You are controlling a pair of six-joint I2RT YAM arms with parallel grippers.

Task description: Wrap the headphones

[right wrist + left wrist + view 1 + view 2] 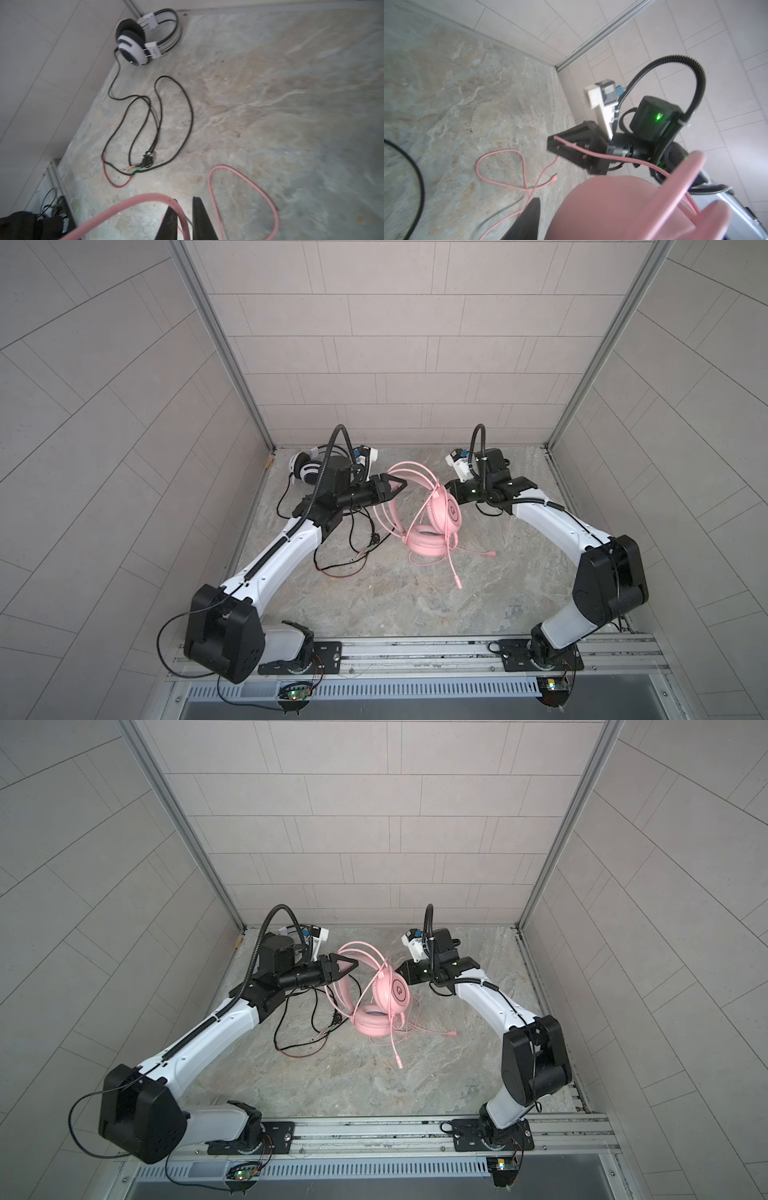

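- Your right claw (182,202) is standing barely parted, the pink cable (145,196) running between its jaws; whether it is pinching that cable, you cannot tell.
- Your left claw (397,488) is gripping the headband of the pink headset (451,512), propping it near the middle of the table (415,614), between both claws.
- The loose cable is trailing toward the near edge on the right arm's side, so that arm is sitting nearer for winding.
- The white-and-black headset (133,47) is lying in the far left corner, unwrapped.
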